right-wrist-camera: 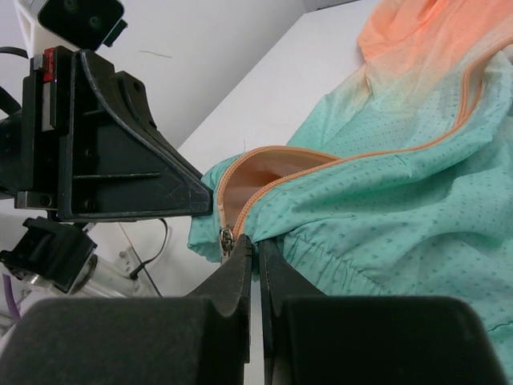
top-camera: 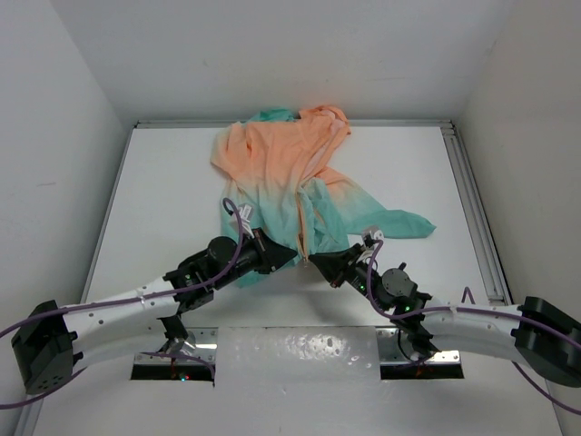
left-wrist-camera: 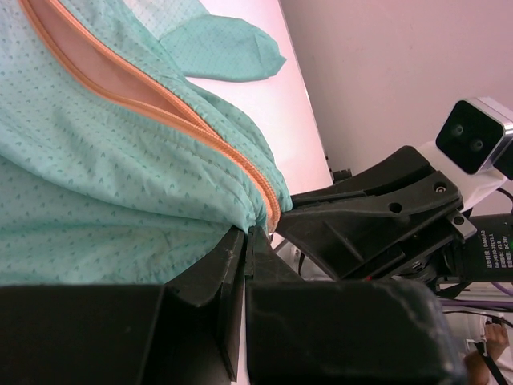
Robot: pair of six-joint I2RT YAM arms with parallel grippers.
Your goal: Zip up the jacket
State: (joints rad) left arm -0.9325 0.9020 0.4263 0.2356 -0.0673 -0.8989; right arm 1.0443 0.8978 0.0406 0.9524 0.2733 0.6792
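Left claw [left-wrist-camera: 244, 241] is clamped on the jacket [top-camera: 281, 168] at its near hem, and right claw [right-wrist-camera: 256, 258] is closed, seemingly nipping fabric beside the slider [right-wrist-camera: 227, 239]. Zipper [right-wrist-camera: 385, 148] gapes open, so practically all left to do.

Left arm [top-camera: 136, 304] and right arm [top-camera: 467, 320] meet at the jacket [top-camera: 277, 163] hem.

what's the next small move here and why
Probably draw the right gripper slowly toward the peach end, taking the zipper slider along, while the left gripper holds the jacket hem. Both are shut at the hem, the slider sits at the bottom, and the zipper above it gapes open.
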